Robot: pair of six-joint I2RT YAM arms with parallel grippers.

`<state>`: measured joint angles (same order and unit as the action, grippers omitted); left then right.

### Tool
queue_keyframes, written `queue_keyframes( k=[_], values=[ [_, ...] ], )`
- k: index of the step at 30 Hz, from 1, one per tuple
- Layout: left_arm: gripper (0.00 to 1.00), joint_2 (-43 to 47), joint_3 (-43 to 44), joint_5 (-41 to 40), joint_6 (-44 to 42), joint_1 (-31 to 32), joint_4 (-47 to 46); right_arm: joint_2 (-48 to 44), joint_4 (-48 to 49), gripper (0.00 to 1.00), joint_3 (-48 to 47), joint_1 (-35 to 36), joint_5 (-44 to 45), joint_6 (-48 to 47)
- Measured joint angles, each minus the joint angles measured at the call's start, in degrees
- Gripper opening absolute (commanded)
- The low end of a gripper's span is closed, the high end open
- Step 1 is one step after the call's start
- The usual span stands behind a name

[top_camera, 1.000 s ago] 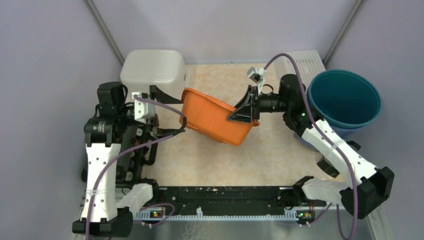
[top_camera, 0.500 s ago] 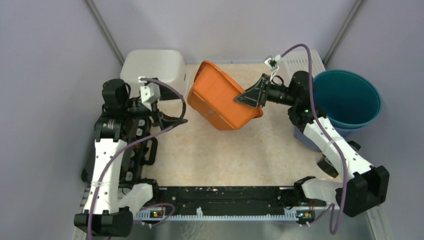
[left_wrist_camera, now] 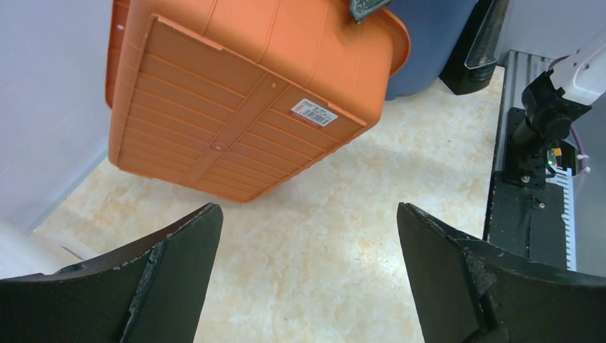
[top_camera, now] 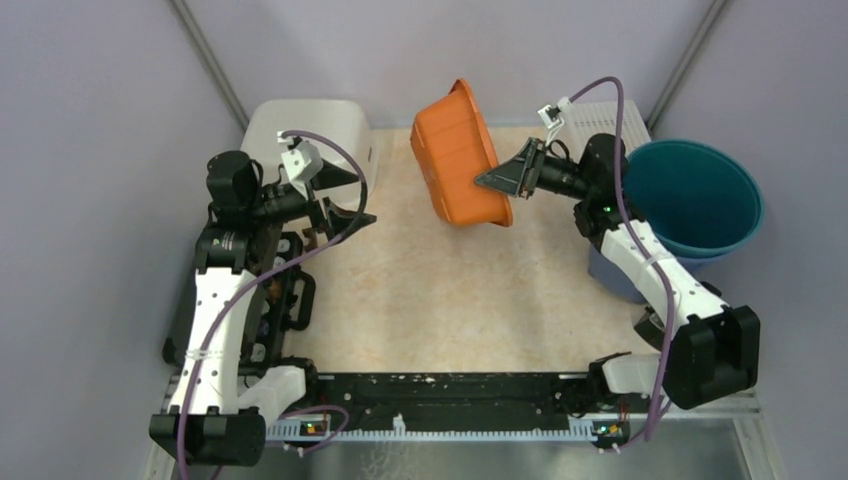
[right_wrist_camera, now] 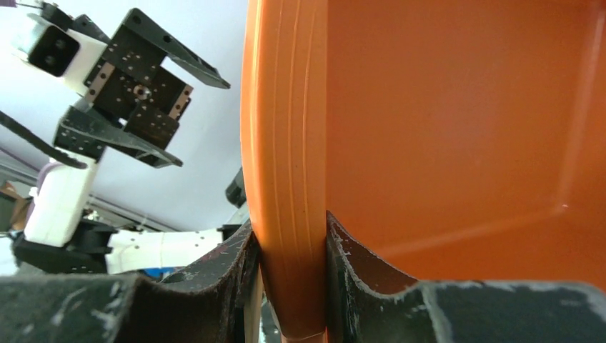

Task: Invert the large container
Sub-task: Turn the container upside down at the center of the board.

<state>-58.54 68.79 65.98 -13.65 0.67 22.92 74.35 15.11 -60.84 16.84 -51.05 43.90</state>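
jaws of the right gripper (right_wrist_camera: pixel 293 286) clamp the smooth rolled rim of the orange plastic container (top_camera: pixel 455 150), one finger inside, one outside. it hangs clear of the marbled beige table (top_camera: pixel 450 300), over the far middle, tipped on its side. its ribbed flat base with a white label (left_wrist_camera: pixel 314 112) faces the left gripper (left_wrist_camera: pixel 307 236), whose jaws gape empty. the long axis runs roughly near-to-far.

Right gripper (top_camera: pixel 490 182) clamped on orange tub (top_camera: pixel 455 150) rim, raised, left gripper (top_camera: pixel 352 197) jaws fully spread, left of tub, not touching.
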Motion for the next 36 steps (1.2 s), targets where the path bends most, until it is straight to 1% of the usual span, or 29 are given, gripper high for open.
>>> queue_keyframes(
  k=[7,8,17,22,25,27,30,36],
  values=[
    [0.99,0.00,0.00,-1.16,1.55,-0.04,-0.55,0.07,6.73,0.00,0.50,0.48,-1.86,11.13],
    [0.99,0.00,0.00,-1.18,1.66,-0.04,-0.63,0.07,7.87,0.00,0.59,0.79,-3.41,13.68],
    [0.99,-0.13,1.90,-1.29,1.57,-0.04,-0.04,0.39,22.03,0.00,2.10,6.69,-5.22,28.55],
    [0.99,-0.13,4.92,-0.79,-0.02,-0.04,1.88,1.14,30.82,0.00,5.05,8.94,-4.96,36.04],
    [0.99,-0.13,5.88,-0.63,-0.48,-0.04,2.29,1.60,34.42,0.00,8.96,8.98,-3.06,40.28],
    [0.99,-0.20,6.10,-0.68,-0.61,-0.04,2.38,1.55,35.95,0.00,9.51,9.01,-1.68,40.92],
    [0.99,-0.55,6.10,-0.72,-0.44,-0.04,2.36,1.68,35.58,0.00,9.86,8.96,0.22,40.94],
    [0.99,-1.38,6.08,-1.66,0.28,-0.04,2.27,1.79,32.87,0.00,9.75,7.21,4.31,37.22]
  ],
)
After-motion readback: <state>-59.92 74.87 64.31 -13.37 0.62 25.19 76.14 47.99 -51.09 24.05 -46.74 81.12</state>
